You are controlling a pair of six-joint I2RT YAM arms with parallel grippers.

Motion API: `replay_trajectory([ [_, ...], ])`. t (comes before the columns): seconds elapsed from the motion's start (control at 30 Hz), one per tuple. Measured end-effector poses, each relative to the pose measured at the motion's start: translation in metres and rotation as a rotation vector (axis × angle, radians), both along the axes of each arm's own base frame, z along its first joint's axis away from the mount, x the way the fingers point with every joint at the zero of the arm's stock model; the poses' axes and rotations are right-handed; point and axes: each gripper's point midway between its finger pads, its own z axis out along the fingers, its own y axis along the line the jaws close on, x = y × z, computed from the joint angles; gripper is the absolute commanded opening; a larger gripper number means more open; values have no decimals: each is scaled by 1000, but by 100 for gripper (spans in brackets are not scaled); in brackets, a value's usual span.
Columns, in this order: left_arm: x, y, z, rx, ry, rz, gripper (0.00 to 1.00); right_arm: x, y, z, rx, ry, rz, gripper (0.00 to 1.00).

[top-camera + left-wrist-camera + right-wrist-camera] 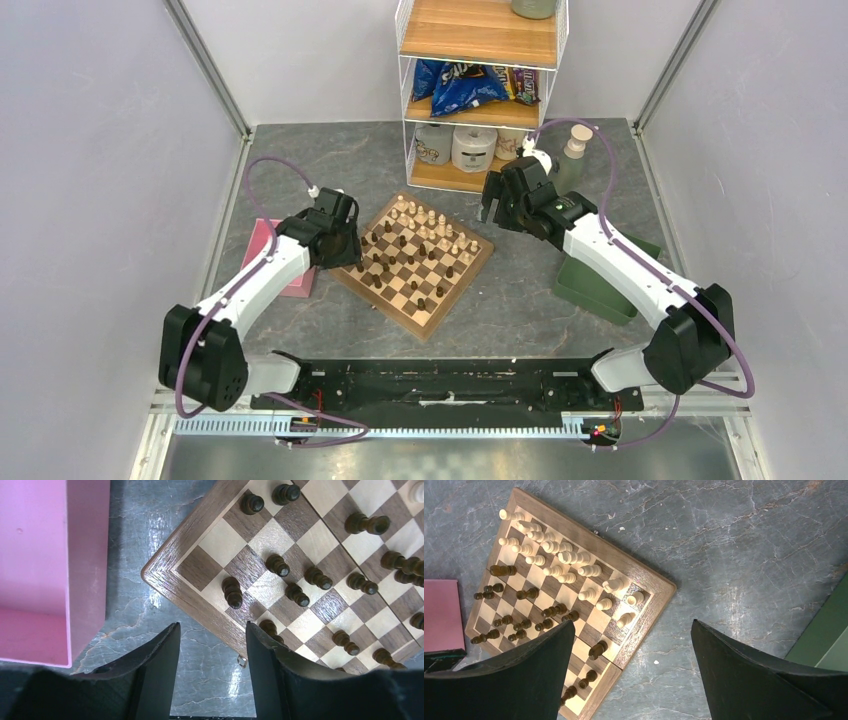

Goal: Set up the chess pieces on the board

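Observation:
The board [455,292] lies turned like a diamond in the middle of the table. Dark chess pieces [385,262] crowd its left half and cream ones [430,222] stand along its far side. My left gripper [340,245] hovers over the board's left corner. In the left wrist view that gripper [212,627] is open with only bare table and the board's rim [190,595] between its fingers, and dark pieces [233,592] stand just beyond. My right gripper [495,205] hangs wide open off the board's right corner. Its wrist view shows the gripper [632,622] empty above the rim [624,561], with cream pieces [574,557] beyond.
A pink bin [275,255] lies left of the board, close under my left arm. A green tray [600,285] sits at the right beneath my right arm. A wire shelf [480,90] with snacks and jars stands at the back, with a bottle [573,155] beside it.

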Motion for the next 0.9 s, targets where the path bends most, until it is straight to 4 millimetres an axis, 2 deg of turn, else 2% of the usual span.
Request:
replay_trajectory([
  [0.17, 0, -1, -17, 18, 55, -2, 51, 0, 1, 1, 8, 1, 1, 94],
  [0.33, 2, -4, -30, 20, 94, -7, 50, 0, 2, 1, 8, 1, 2, 94],
  [0.9, 8, -9, -29, 2, 73, -13, 54, 1, 2, -5, -3, 19, 2, 94],
])
